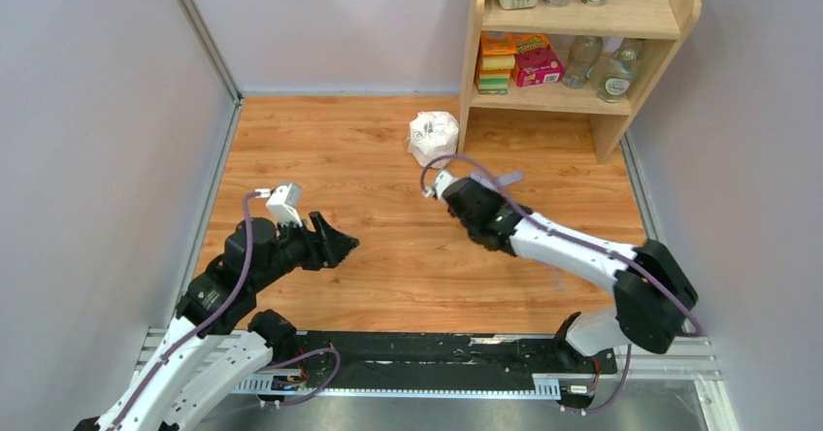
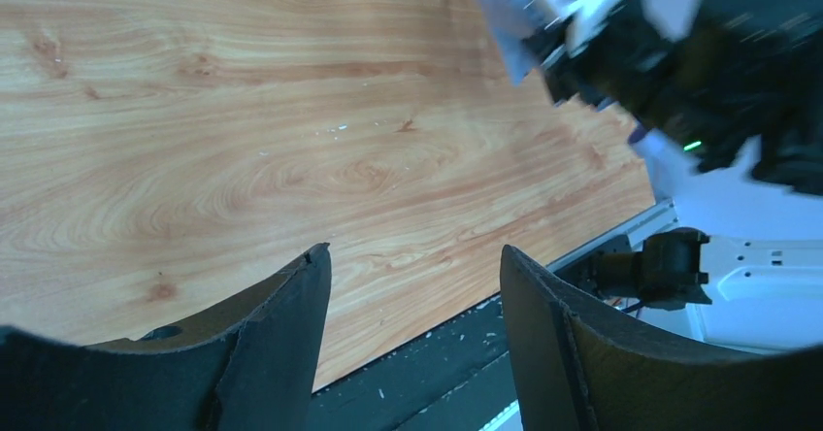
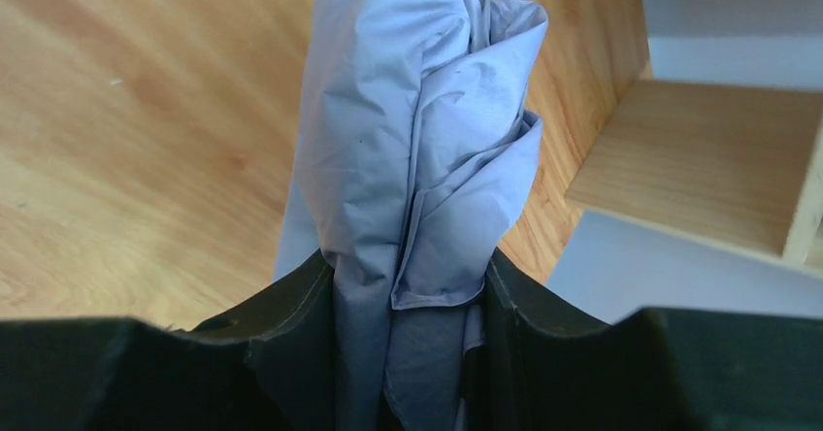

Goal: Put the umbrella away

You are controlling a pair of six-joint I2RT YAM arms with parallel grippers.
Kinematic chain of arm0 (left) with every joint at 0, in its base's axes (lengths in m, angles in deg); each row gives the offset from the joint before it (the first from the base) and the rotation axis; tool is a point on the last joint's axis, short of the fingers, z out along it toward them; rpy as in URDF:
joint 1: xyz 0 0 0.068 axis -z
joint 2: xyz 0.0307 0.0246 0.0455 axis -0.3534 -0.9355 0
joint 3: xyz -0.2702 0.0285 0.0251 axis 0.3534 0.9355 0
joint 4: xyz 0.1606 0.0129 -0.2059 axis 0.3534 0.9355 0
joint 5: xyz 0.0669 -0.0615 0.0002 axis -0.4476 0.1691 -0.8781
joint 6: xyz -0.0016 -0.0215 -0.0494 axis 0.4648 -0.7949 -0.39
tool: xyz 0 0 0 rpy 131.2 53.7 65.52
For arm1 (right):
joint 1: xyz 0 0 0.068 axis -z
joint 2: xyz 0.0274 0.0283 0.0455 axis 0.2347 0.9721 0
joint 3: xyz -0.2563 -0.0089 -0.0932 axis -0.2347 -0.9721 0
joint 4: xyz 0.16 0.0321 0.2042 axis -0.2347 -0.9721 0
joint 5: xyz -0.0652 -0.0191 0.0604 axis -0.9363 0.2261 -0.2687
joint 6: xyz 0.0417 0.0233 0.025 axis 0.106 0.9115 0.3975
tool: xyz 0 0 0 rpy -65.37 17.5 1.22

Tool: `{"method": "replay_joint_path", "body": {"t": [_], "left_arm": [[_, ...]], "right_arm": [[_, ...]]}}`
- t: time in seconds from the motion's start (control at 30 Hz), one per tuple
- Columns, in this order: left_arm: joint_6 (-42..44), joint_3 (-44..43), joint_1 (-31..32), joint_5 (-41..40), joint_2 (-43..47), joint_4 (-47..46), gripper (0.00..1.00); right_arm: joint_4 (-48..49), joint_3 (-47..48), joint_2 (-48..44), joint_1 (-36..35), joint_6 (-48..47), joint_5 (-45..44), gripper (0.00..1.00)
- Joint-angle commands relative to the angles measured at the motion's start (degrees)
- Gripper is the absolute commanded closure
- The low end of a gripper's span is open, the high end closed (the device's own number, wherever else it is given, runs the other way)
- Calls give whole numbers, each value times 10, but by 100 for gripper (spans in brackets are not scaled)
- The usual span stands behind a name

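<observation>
Two end effectors showed opposite states. The left end effector (image 2: 415,251) hung spread and empty above the tabletop (image 2: 243,111). The right end effector (image 3: 408,281) pinched the umbrella (image 3: 417,130) by its bunched lavender canopy, near the shelf (image 3: 708,154). Only soft, loose cloth sat between the jaws, so the folds seemed liable to slide out or billow open. A trailing flap could also snag the shelf edge. The shaft and handle were hidden.

2 black-and-white arms (image 1: 573,247) with purple cables (image 1: 246,232).
</observation>
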Motion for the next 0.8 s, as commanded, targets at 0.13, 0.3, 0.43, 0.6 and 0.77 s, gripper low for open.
{"method": "replay_joint_path", "body": {"t": [0.13, 0.3, 0.43, 0.6, 0.77], "left_arm": [[-67, 27, -1, -52, 78, 73, 30], [-173, 40, -1, -137, 109, 173, 33], [-251, 53, -1, -162, 107, 215, 35], [-318, 64, -1, -119, 57, 183, 32], [-389, 76, -4, -113, 34, 139, 23]], "right_arm": [[197, -40, 161, -173, -76, -56, 100], [61, 15, 237, -184, -64, 166, 100], [-38, 56, 292, -170, -57, 308, 100], [-80, 104, 365, -155, -45, 447, 100], [-75, 120, 395, -132, -22, 535, 100]]}}
